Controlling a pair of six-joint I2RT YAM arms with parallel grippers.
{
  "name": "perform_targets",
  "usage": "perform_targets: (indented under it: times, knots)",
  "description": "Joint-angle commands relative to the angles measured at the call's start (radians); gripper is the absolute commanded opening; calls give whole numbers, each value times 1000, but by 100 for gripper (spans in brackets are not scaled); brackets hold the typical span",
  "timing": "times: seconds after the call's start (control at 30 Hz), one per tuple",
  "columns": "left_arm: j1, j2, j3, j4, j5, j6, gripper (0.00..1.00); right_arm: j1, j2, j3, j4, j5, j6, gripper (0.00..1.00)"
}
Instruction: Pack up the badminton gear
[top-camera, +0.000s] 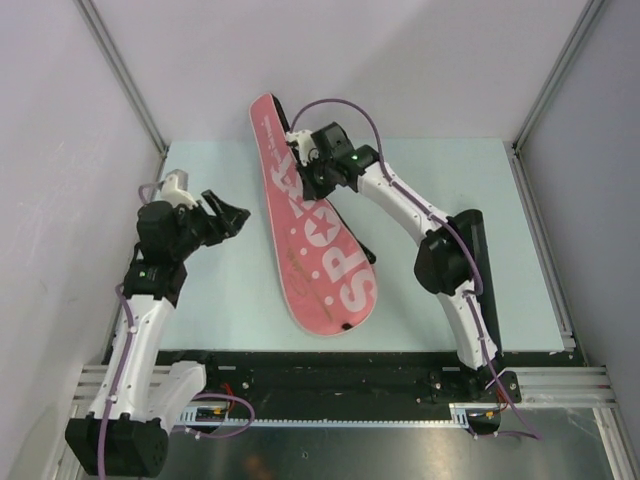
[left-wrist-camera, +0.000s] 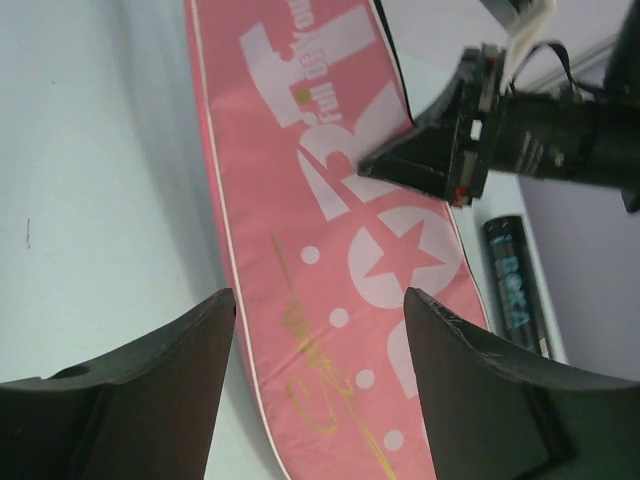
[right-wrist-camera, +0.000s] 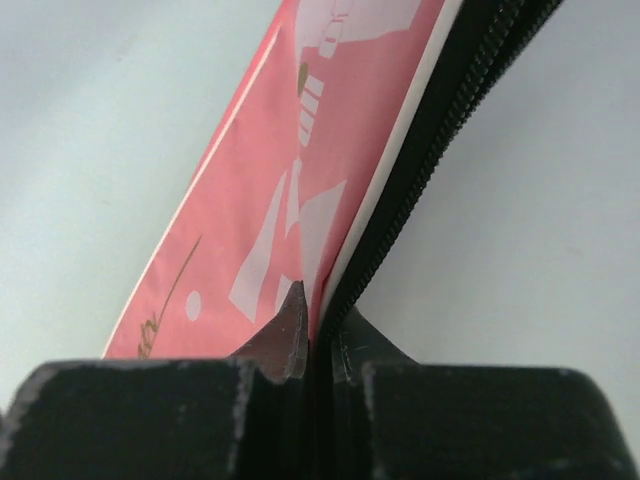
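The pink racket-shaped bag with white lettering slants over the middle of the table, its narrow far end held up off it. My right gripper is at the bag's narrow far part and is shut on its right edge. In the right wrist view the gripper pinches the pink cover beside the black zip. My left gripper hovers open just left of the bag, with nothing between its fingers. In the left wrist view that gripper frames the bag. A dark cylindrical tube lies on the table to the right of the bag.
The pale table is boxed in by grey walls and metal posts at the back corners. The right arm's elbow stands right of the bag, partly hiding the dark tube. A black rail runs along the near edge.
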Motion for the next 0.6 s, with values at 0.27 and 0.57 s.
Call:
perform_targets:
  times: [0.27,0.57]
  knots:
    - [250,139,-52,115,225,-458,84,310,-209,-214,18,954,-389,0]
    - [250,285,-243,678,472,-557,89,344,-373,-298,-49,524,-274,0]
